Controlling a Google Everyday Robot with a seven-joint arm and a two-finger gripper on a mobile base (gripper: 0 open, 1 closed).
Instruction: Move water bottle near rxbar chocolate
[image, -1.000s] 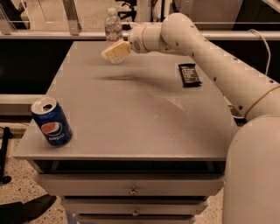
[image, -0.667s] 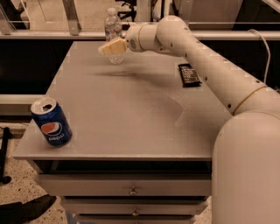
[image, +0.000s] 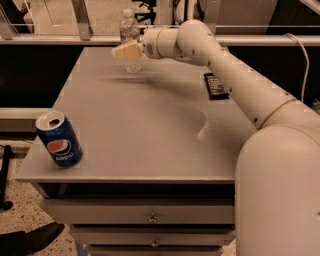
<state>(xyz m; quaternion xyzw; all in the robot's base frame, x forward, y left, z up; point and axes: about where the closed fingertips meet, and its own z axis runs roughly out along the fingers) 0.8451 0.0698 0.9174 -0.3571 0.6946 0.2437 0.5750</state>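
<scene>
Camera view, the only one: a grey flat-topped table (image: 150, 130) with drawers below carries three things. At the far edge, toward 11 o'clock on the tabletop, the small clear plastic water bottle with a white cap (image: 129, 31) stands upright. The flat rectangular rxbar chocolate in a black wrapper (image: 216, 86) lies toward 2 o'clock, well apart from the bottle. A blue Pepsi can with its top open (image: 58, 139) stands at the near-left corner, about 8 o'clock, far from both.

The white arm comes in from the 4 o'clock side and reaches across to the bottle. Its pale claw (image: 122, 50) sits level with the middle of the bottle and covers that part of it. From here I cannot tell whether the claw is spread wide or already pressing on the plastic.

As a judgement, the bottle looks light and tall for its base, so it should tip easily if nudged high up. Its thin wall is likely smooth and will give under a hard squeeze. The best hold seems to be around the mid-body, just below the shoulder, with moderate pressure. The carry should then run toward 4 o'clock, ending just beside the bar without knocking it.
</scene>
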